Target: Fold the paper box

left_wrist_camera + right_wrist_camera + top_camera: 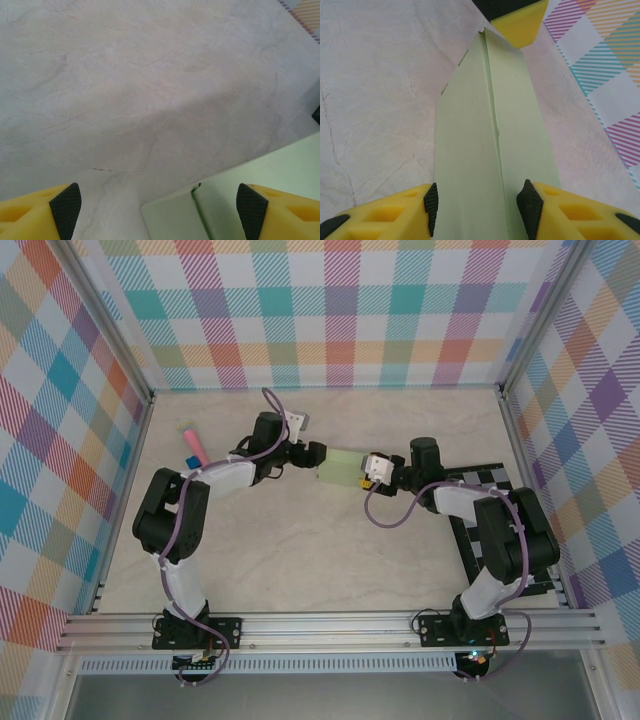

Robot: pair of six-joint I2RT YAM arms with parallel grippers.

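Arms reach toward the paper box (340,465) from both sides. The paper box is pale green and lies on the light table (300,570), between the two pincers.

The left gripper (315,453) is at the left end of the paper box. In the left wrist view the left gripper (157,210) has its yellow fingers (30,212) far apart, with nothing pinched. A corner of the paper box (240,190) lies between them, close to the black pad on the right side. A small slit and a flap show at that corner.

The right gripper (371,469) is at the right end of the paper box. In the right wrist view the right gripper (480,207) has the paper box (470,150) between its two black pads (431,207), and both pads look pressed against the card. So this pincer is clamped on the paper box. A long fold line runs down the card, like a little roof. At the far end of the card, one yellow finger of the left gripper touches its tip.

A pink and blue stick (192,447) lies well to the left of the paper box. A black and white checkered board (462,535) lies to the right of the paper box, under the right arm.
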